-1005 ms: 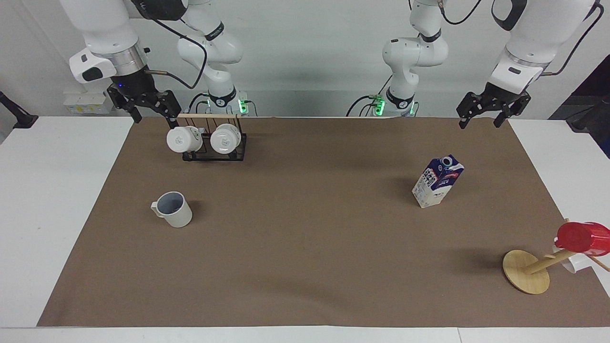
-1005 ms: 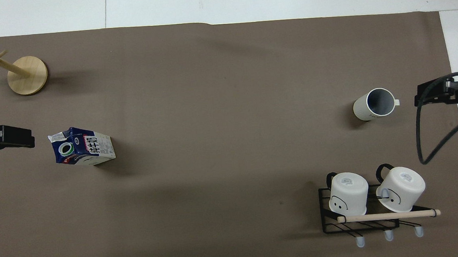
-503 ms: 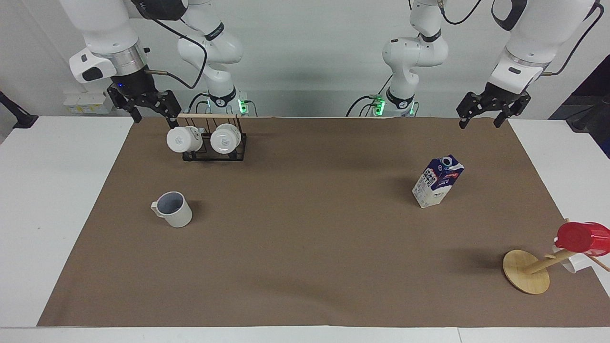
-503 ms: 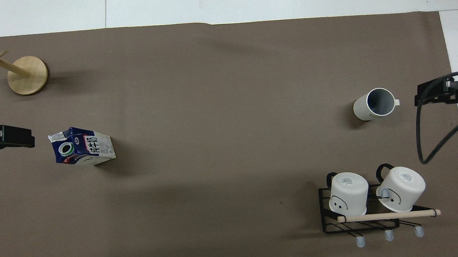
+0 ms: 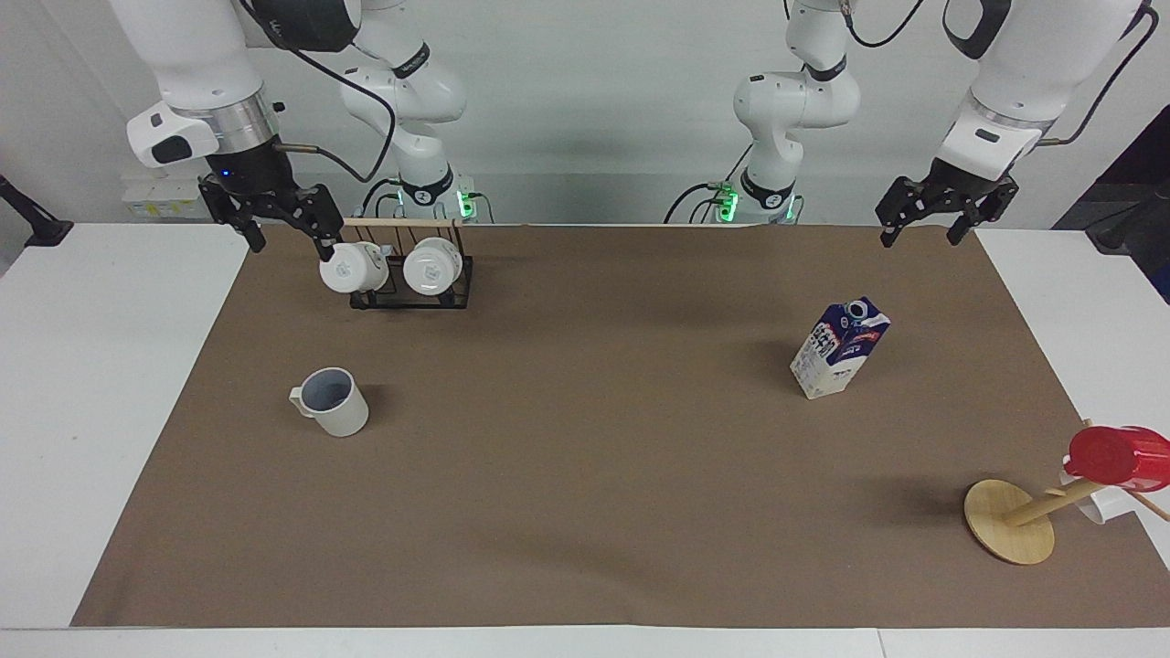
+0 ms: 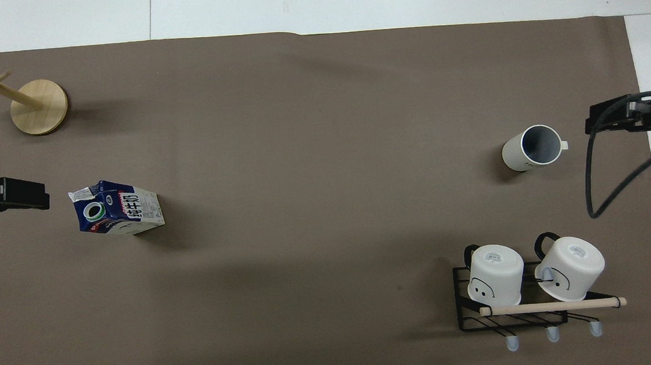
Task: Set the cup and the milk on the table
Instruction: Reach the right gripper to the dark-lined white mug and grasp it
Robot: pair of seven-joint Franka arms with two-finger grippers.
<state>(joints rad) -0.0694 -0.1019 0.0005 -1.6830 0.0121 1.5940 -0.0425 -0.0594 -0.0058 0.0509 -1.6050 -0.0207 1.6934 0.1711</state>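
Note:
The off-white cup [image 5: 334, 402] stands upright on the brown mat [image 5: 585, 493] of the table, toward the right arm's end; it also shows in the overhead view [image 6: 532, 148]. The blue and white milk carton [image 5: 839, 349] stands upright on the mat toward the left arm's end, also in the overhead view [image 6: 118, 208]. My right gripper [image 5: 291, 243] is open and empty, raised over the mat's edge beside the mug rack; it shows in the overhead view [image 6: 613, 119] too. My left gripper [image 5: 920, 236] is open and empty, raised over the mat's edge [image 6: 5, 196], apart from the milk.
A black wire rack [image 5: 411, 292] with two white mugs [image 6: 495, 273] stands nearer to the robots than the cup. A wooden mug tree [image 5: 1010, 523] with a red cup [image 5: 1117, 455] stands at the left arm's end, farther from the robots than the milk.
My right gripper has shifted a little away from the robots' side of the table. The left arm, cup and milk have not moved.

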